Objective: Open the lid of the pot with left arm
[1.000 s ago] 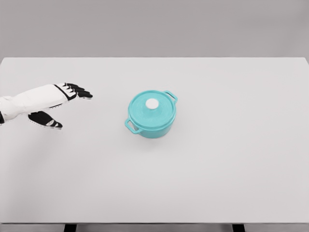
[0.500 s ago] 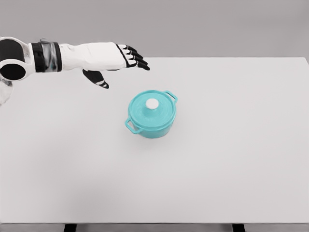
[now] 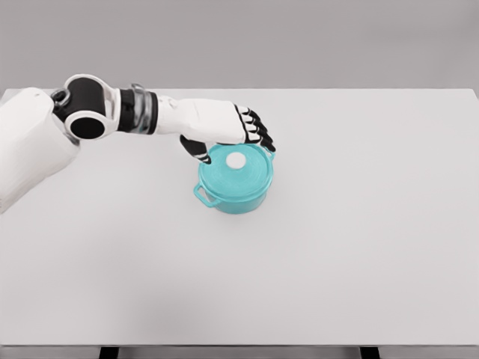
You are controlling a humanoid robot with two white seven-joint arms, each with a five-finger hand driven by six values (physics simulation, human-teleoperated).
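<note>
White table [image 3: 359,247], left hand [image 3: 224,127] fingers spread, holding nothing, teal pot [image 3: 233,187] just below it, lid [image 3: 238,169] on, white knob [image 3: 236,160] beneath fingertips

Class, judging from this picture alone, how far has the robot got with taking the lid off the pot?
Done: the left hand has reached the teal pot, fingers spread over its far rim. In hand: the approach to the lid; its white knob shows ungrasped. Left: closing on the knob and lifting, since the lid sits on the pot. The right arm is out of view.
</note>
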